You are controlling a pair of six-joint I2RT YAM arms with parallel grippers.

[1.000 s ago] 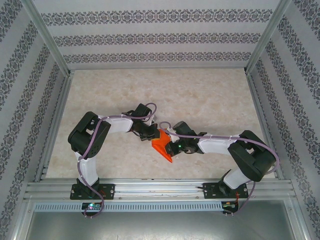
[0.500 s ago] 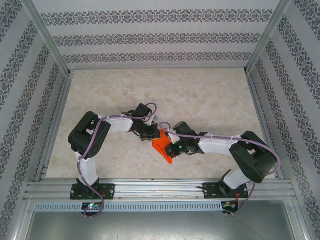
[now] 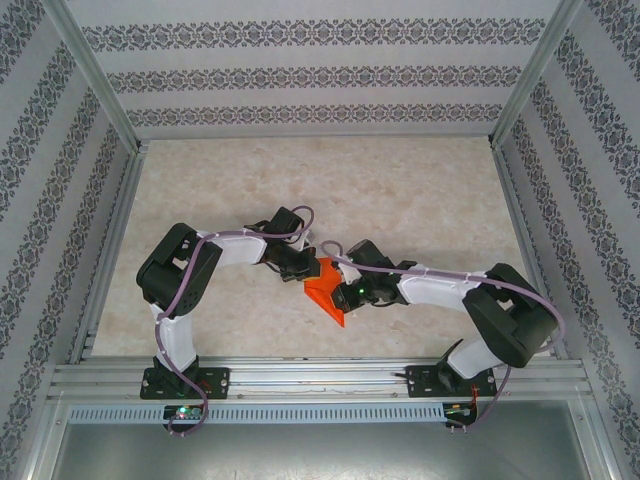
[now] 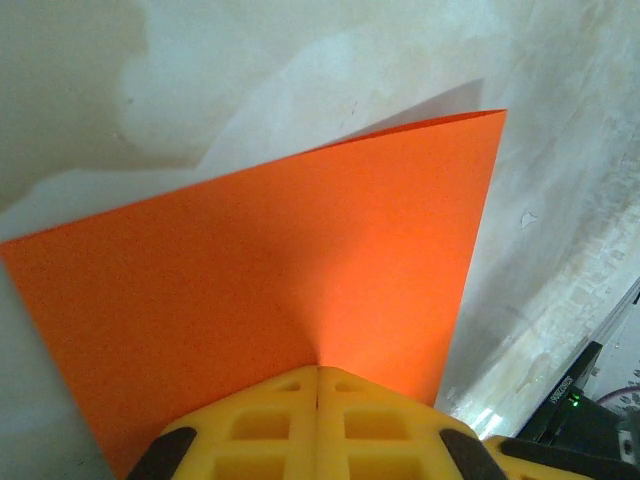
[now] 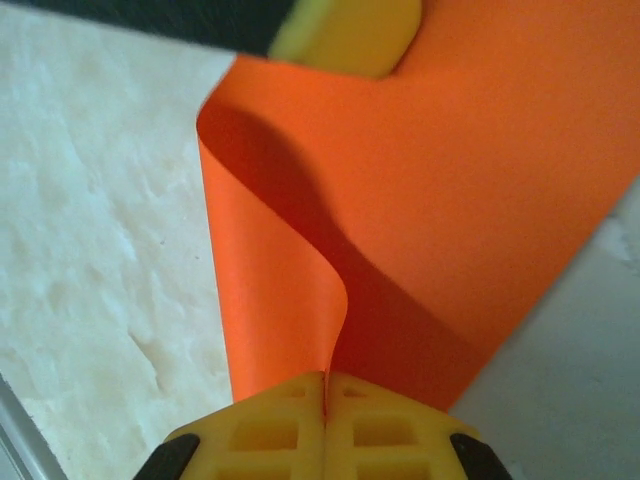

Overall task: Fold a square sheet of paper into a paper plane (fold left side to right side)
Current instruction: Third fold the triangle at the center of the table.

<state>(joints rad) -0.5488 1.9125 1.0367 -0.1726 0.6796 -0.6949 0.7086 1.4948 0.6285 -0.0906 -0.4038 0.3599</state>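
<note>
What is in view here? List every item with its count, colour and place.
square sheet of paper: one, orange-red, partly folded, mid-table between the two pincers
table: one, pale beige marbled, under everything
walls: three, white with grey patterned stripes, left, far and right of the table
rail: one, silver metal, along the near edge
left arm: one, black and white with a purple cable, near left
right arm: one, black and white with a purple cable, near right
left pincer: one, yellow, shut on the sheet's edge
right pincer: one, yellow, shut on the sheet's curled edge
</note>
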